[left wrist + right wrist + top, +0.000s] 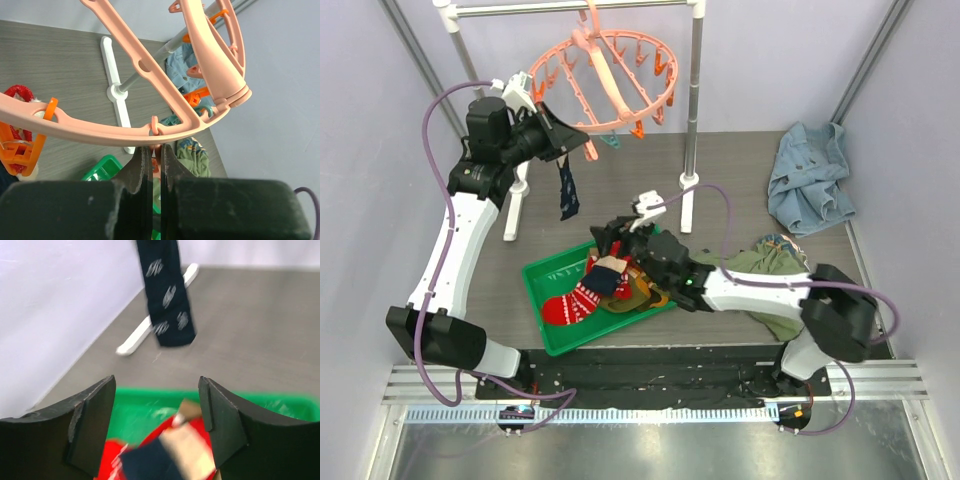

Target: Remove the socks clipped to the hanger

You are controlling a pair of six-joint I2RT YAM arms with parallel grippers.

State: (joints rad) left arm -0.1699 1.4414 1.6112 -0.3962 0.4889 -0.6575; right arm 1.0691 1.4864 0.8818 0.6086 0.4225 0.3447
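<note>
The salmon-pink hanger (610,70) hangs from the rack's top bar. One dark navy sock (568,190) dangles from a peg at its near-left rim and is also in the right wrist view (167,295). My left gripper (560,135) is up at that rim (100,132), its jaws shut (155,150) on a small peg just under the ring. My right gripper (608,240) hovers open (156,390) over the green tray (545,275). In the tray lie a red patterned sock (575,300), an olive-brown one (635,293) and a blurred red, navy and cream sock (170,455) below the jaws.
The white pole rack (695,100) stands behind the tray, its feet (515,205) on the table. A blue denim garment (810,175) lies at the back right. An olive-green shirt (765,265) lies beside the right arm.
</note>
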